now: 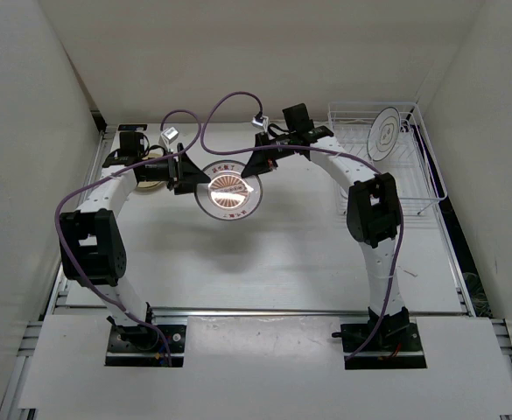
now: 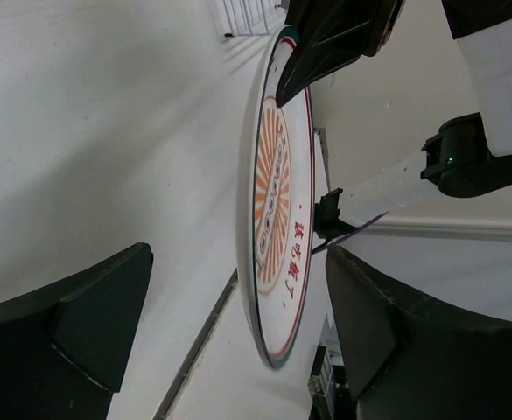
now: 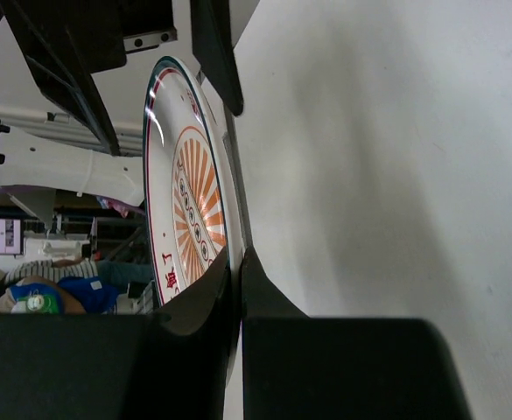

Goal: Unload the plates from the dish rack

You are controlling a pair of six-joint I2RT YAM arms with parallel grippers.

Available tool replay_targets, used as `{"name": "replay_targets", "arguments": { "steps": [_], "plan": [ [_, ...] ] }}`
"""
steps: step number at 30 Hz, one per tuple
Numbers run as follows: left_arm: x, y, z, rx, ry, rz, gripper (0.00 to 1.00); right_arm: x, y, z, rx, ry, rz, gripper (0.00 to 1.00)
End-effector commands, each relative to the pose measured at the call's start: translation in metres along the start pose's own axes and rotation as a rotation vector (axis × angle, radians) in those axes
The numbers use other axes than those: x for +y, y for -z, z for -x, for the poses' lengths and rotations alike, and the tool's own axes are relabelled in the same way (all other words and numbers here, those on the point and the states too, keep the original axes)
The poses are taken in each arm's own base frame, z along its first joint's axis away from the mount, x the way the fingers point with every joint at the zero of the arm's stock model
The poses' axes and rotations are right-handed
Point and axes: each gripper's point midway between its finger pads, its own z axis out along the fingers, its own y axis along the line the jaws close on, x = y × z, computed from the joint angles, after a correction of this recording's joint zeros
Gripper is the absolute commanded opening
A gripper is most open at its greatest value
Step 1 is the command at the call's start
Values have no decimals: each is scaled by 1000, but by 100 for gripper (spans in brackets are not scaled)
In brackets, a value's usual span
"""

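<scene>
A white plate with an orange-red sunburst pattern (image 1: 227,192) hangs above the table at centre back. My right gripper (image 1: 254,178) is shut on its right rim; in the right wrist view the gripper (image 3: 238,262) pinches the plate (image 3: 190,201). My left gripper (image 1: 191,179) is open at the plate's left rim. In the left wrist view its jaws (image 2: 238,337) stand on either side of the plate (image 2: 277,201), not touching it. The white wire dish rack (image 1: 413,179) stands at the back right with a grey-ringed plate (image 1: 384,131) upright in it.
A stack of tan plates (image 1: 152,172) lies at the back left, partly hidden by my left arm. Purple cables (image 1: 212,114) loop above both wrists. White walls close in the table on the left, back and right.
</scene>
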Motion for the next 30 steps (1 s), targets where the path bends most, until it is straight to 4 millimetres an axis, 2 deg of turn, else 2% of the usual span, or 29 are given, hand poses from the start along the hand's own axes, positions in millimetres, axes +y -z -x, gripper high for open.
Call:
{"name": "replay_targets", "arguments": {
  "steps": [1,2,3,6,7,8,9,14,15,16,17,19,20,21,22,24,25,27,28,30],
  "plan": [
    [-16,-4,3,15,-62,-48,89,32,-7,12,8,86,88,0],
    [-16,-4,3,15,-62,-48,84,30,-8,13,8,86,88,0],
    [-13,-5,3,18,-54,-47,69,30,-8,14,5,87,89,0],
    [-10,-5,4,13,-54,-29,38,32,-12,12,13,89,94,0],
    [-10,-5,4,13,-54,-29,18,32,-12,12,13,89,94,0],
    [-7,-5,5,9,-54,-16,12,32,-12,12,13,89,94,0],
    [-7,-5,5,9,-54,-16,10,27,-13,11,12,80,84,0],
    [-8,-5,3,9,-54,-16,10,23,-14,10,10,81,75,0],
    [-6,-5,3,5,-54,-3,10,20,-14,10,8,83,63,6],
    [-7,-4,5,-3,-53,12,10,19,-13,12,-4,73,13,21],
    [-3,-4,6,-9,-53,33,10,17,-5,15,-22,101,-23,56],
    [8,-3,11,-42,-22,124,10,9,13,20,-51,102,-112,75],
    [13,-3,13,-53,-5,153,10,9,25,28,-84,159,-185,79],
    [24,-3,17,-71,32,199,10,2,40,32,-110,156,-242,79],
    [34,-6,16,-70,67,221,10,6,54,32,-133,158,-298,79],
    [38,-8,32,-103,100,240,10,1,80,36,-176,175,-380,79],
    [50,-13,36,-102,138,254,10,9,91,32,-189,182,-410,79],
    [57,-17,47,-118,171,261,10,15,107,28,-209,202,-450,80],
    [54,-17,63,-145,168,258,10,31,112,21,-217,217,-449,80],
    [66,-28,74,-139,198,255,10,41,121,14,-222,243,-466,80]
  ]
}}
